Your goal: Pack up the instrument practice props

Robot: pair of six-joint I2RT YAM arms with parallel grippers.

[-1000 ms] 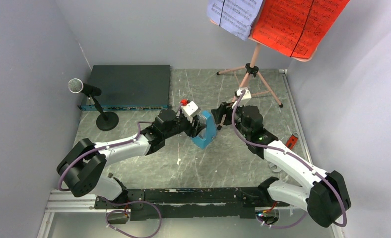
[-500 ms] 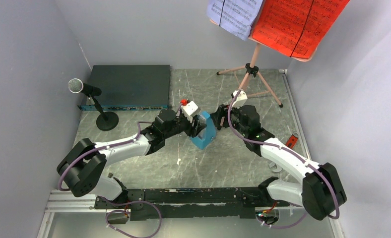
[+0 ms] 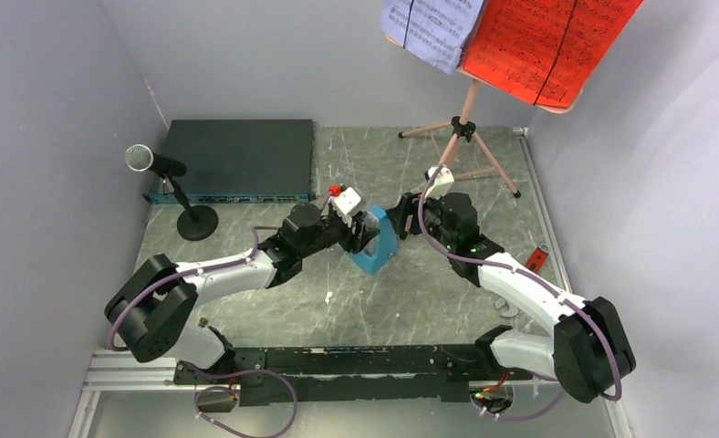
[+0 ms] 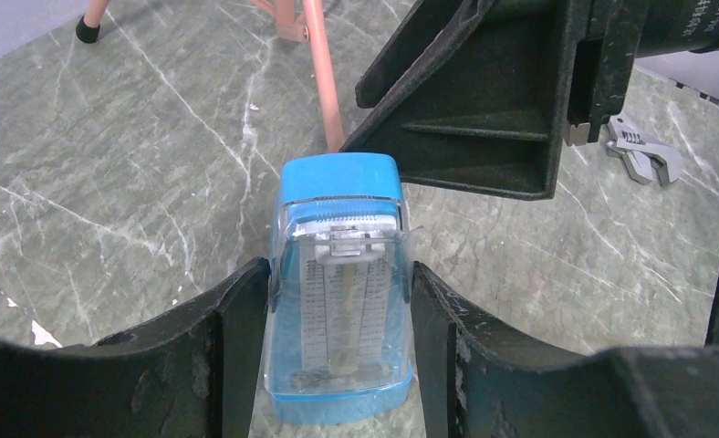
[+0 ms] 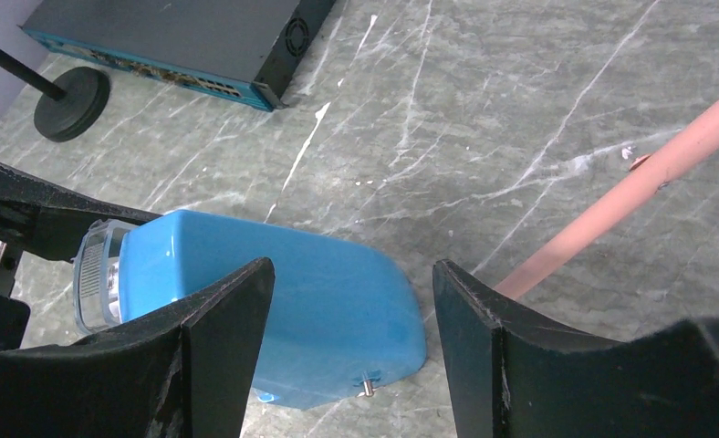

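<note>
The blue metronome stands upright mid-table. My left gripper is shut on it, both fingers pressed against the sides of its clear front cover. My right gripper hangs open just right of the metronome's top; its back lies low between the spread fingers, untouched. The microphone sits on its round-base stand at the left. The pink tripod music stand at the back carries a lavender sheet and a red sheet.
A flat black electronics box lies at the back left. A red-handled tool lies by the right wall, and a metal wrench lies on the table. A pink tripod leg runs close to my right gripper.
My right arm has come down a little, its open gripper still beside the metronome's top. The left gripper has stayed still, holding the metronome.
</note>
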